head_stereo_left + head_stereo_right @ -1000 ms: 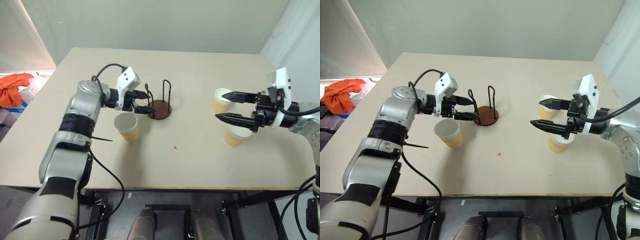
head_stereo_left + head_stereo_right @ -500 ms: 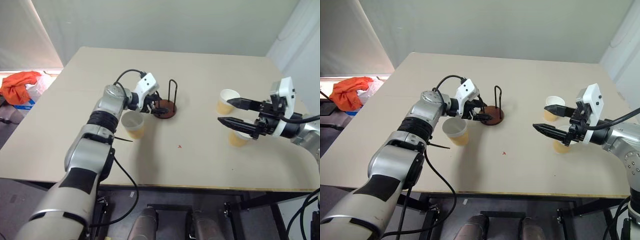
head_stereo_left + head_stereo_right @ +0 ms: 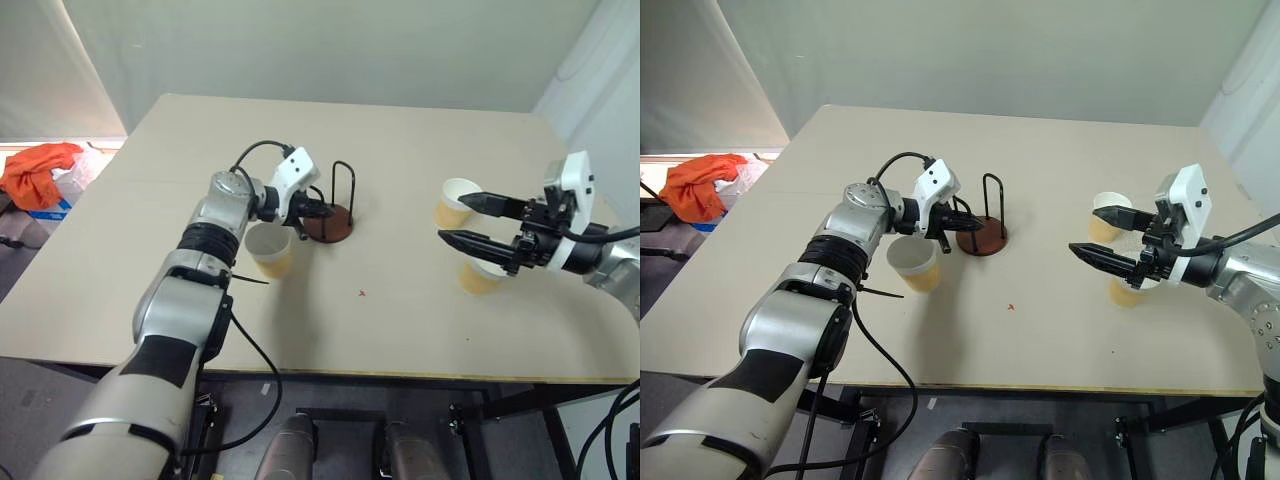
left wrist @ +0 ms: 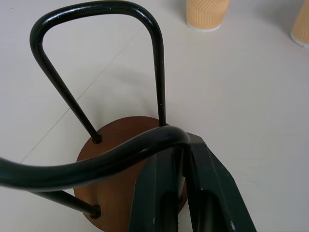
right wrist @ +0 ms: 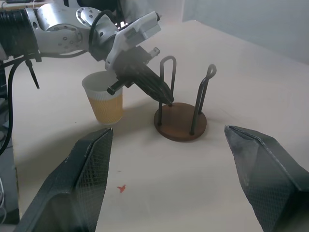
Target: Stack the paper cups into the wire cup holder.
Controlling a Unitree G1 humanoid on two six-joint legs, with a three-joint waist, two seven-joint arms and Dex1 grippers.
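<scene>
Holder wire seemingly between left fingers.

The holder stands upright on the counter. The left tool reaches it from the left, its fingers pressed together at the near wire loop above the brown base. One cup stands just left of the holder and nearer the camera, under the left wrist. Well to the right of the holder, the right tool hangs spread wide, one cup behind its fingers and another below them. An orange cloth lies far left of the holder, off the counter.
</scene>
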